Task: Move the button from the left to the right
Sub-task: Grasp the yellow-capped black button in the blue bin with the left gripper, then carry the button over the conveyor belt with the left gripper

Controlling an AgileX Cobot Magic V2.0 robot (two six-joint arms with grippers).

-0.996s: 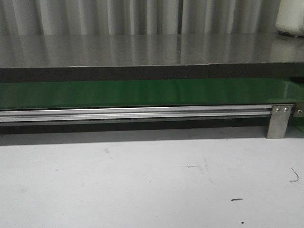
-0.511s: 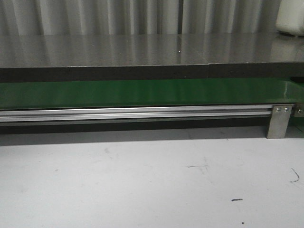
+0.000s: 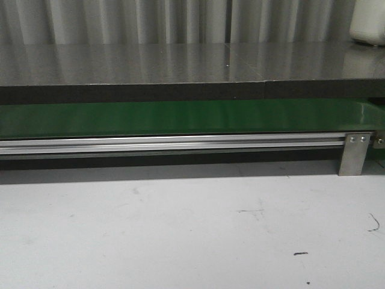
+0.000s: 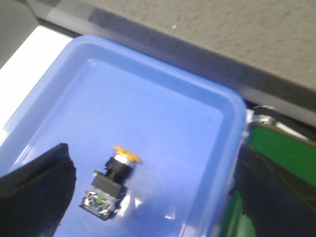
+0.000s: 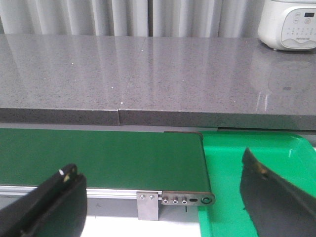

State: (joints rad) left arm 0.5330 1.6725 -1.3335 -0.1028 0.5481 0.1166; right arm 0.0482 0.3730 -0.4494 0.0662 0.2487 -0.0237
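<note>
The button (image 4: 111, 182), a black switch block with an orange-yellow cap, lies tipped on its side in a blue tray (image 4: 163, 113) in the left wrist view. My left gripper (image 4: 158, 197) hangs open above that tray, its black fingers (image 4: 34, 192) wide apart on either side of the button and not touching it. In the right wrist view my right gripper (image 5: 163, 202) is open and empty over the end of the green belt (image 5: 98, 155), beside a green tray (image 5: 237, 163). Neither gripper nor the button shows in the front view.
The green belt (image 3: 180, 117) runs across the front view on an aluminium rail (image 3: 168, 144) with a metal bracket (image 3: 353, 153) at the right. Behind it is a grey stone counter (image 3: 180, 60) with a white appliance (image 5: 289, 22) on it. White tabletop (image 3: 180, 229) lies in front.
</note>
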